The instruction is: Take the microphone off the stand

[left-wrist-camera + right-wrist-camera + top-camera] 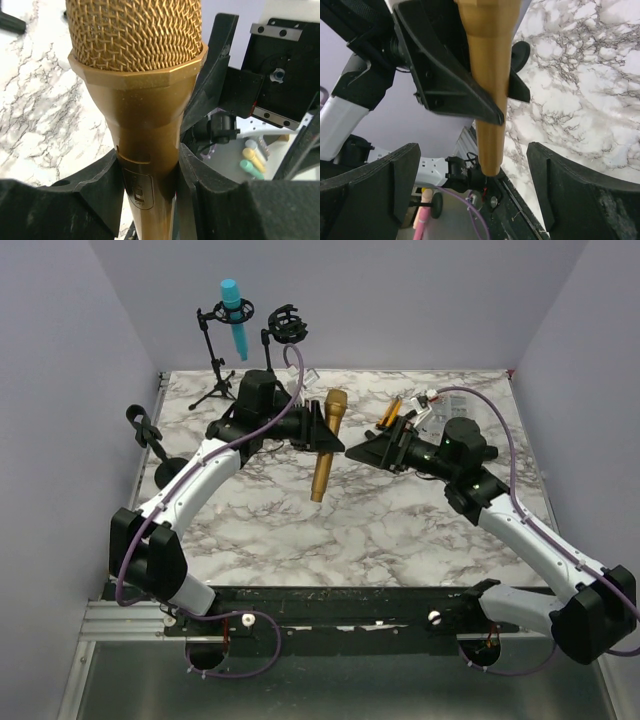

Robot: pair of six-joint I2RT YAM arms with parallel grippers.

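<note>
A: Task status?

B: Removal is judged done, more or less. The gold mic is seen clear of every stand, carried in mid-air over the middle of the table, head up, tail down. Which stand it belongs to can't be told.

A: What's left?

B: Prob. only a set-down or a handover; neither is shown. A shock mount at the rear and a clip stand at the left edge both look empty. A blue mic is clipped in the tripod stand at the back and isn't being touched.

A: L gripper?

B: The L gripper is clamped on the gold mic, part closed. Its fingers are pressed to both sides of the body below the head, at the on/off switch.

A: R gripper?

B: The R gripper is spread wide; nothing is held or touched. It's pointed at the gold mic from the right, just beside it. In the wrist view the mic's tail is framed btwn the jaws w/ gaps on both sides.
</note>
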